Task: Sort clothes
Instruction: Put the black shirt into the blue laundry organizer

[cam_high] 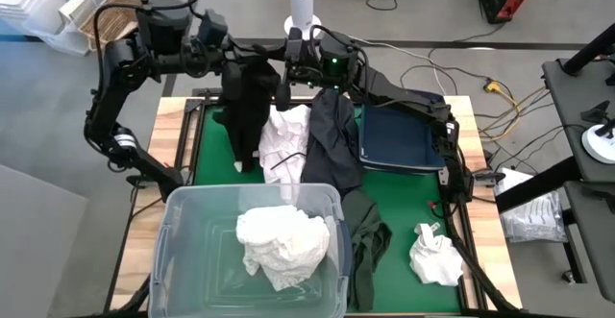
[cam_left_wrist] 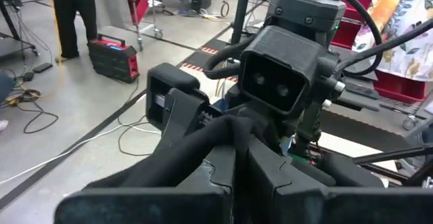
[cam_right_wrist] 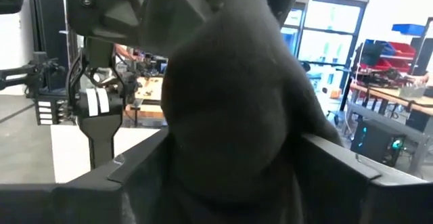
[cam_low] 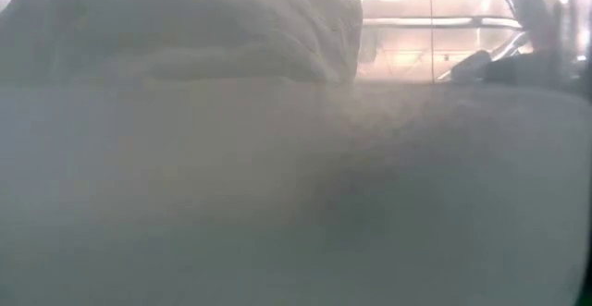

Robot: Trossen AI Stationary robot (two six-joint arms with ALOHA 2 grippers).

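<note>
A black garment (cam_high: 246, 111) hangs at the table's far left, with my left gripper (cam_high: 236, 63) shut on its top. My right gripper (cam_high: 288, 71) faces it from the right; it is open, and the black cloth (cam_right_wrist: 230, 95) fills the gap between its fingers. On the green mat lie a white garment (cam_high: 286, 140) and a dark grey one (cam_high: 332, 140), whose right edge rests on the blue bin (cam_high: 404, 140). The clear tub (cam_high: 192, 260) holds white clothes (cam_high: 283, 246). The low view shows white cloth behind the blurry tub wall. My left gripper pinches a gathered fold at the black garment's top (cam_left_wrist: 230, 130) between its two fingers. The fingers come nearly level from the table's left. The garment hangs slack below them, its lower end (cam_high: 247, 164) down by the mat. My right gripper has its fingers (cam_right_wrist: 145, 163) on either side of the same cloth; whether they touch it I cannot tell.
A dark green garment (cam_high: 367, 243) lies on the mat beside the tub's right wall. Another white garment (cam_high: 432, 257) lies at the near right. A white post (cam_high: 303, 1) stands behind the far edge. In the left wrist view a person (cam_left_wrist: 71, 17) stands in the room beyond.
</note>
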